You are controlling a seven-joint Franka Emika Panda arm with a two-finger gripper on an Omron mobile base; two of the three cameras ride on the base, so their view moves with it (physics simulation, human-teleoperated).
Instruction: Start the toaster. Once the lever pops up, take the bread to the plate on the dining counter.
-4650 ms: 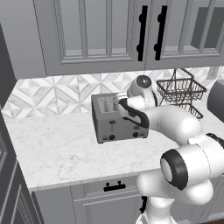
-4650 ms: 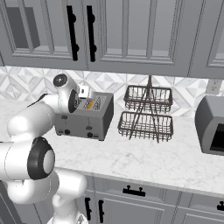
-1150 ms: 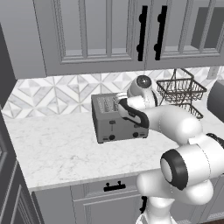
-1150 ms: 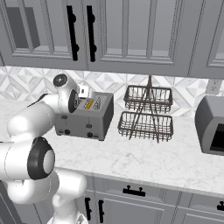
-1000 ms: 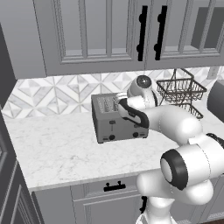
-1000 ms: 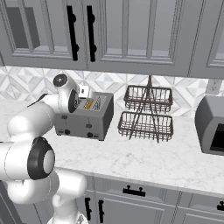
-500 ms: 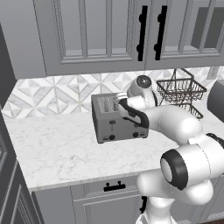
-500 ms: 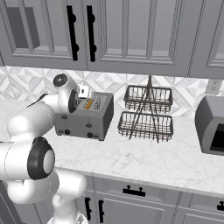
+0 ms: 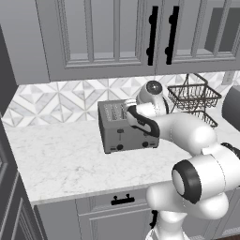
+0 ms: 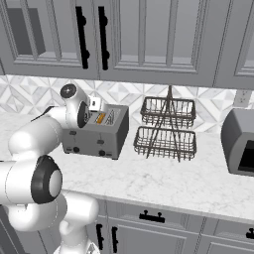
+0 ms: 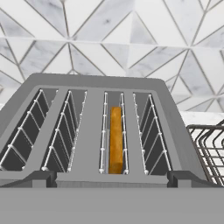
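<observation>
The arm has not moved since the earlier frames, but the toaster's right lever has risen and the bread has come up a little. On the marble worktop (image 9: 61,157) the toaster stands upright near the tiled wall, its long axis along the wall, its knobs and lever slots facing out toward the room. Its four slots run front to back.

In the hand view the bread (image 11: 115,140) stands on edge, sunk in the third slot from the left, its thin golden edge turned up and its long line following the slot toward the tiles. From the right base view it shows as an orange strip in the toaster's top (image 10: 100,118).

Over the toaster's top hangs the end effector (image 10: 95,104), looking down into the slots; its fingers stand apart — nothing between them. A two-tier wire basket (image 10: 166,128) sits just beside the toaster, and a toaster oven (image 10: 240,142) well apart at the far end. No brand, label or writing can be read on anything.
</observation>
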